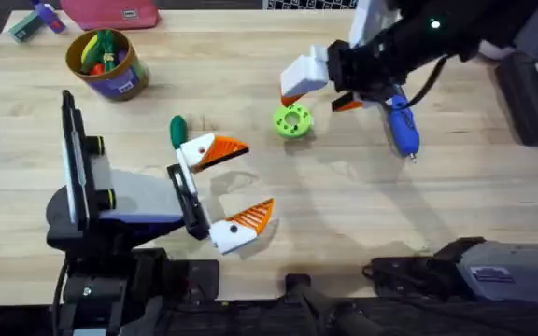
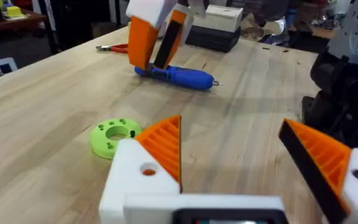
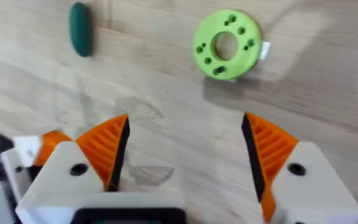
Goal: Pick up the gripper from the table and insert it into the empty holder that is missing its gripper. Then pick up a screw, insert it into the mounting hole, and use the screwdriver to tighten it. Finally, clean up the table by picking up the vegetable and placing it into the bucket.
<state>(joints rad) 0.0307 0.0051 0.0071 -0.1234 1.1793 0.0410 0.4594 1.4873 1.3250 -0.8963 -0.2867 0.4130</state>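
Right gripper hovering, jaws wide, above the lime-green ring.
Left gripper rests wide open near the vegetable; screwdriver lies right, probably awaiting tightening.

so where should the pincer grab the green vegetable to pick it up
Grip the vegetable across its narrow middle, coming straight down from above. It lies flat on the bare table, elongated with rounded ends, so its long sides are probably the surest faces to pinch.

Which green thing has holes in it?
The lime-green ring, round with a big middle hole and small ones around it. The dark green vegetable is smooth and long.
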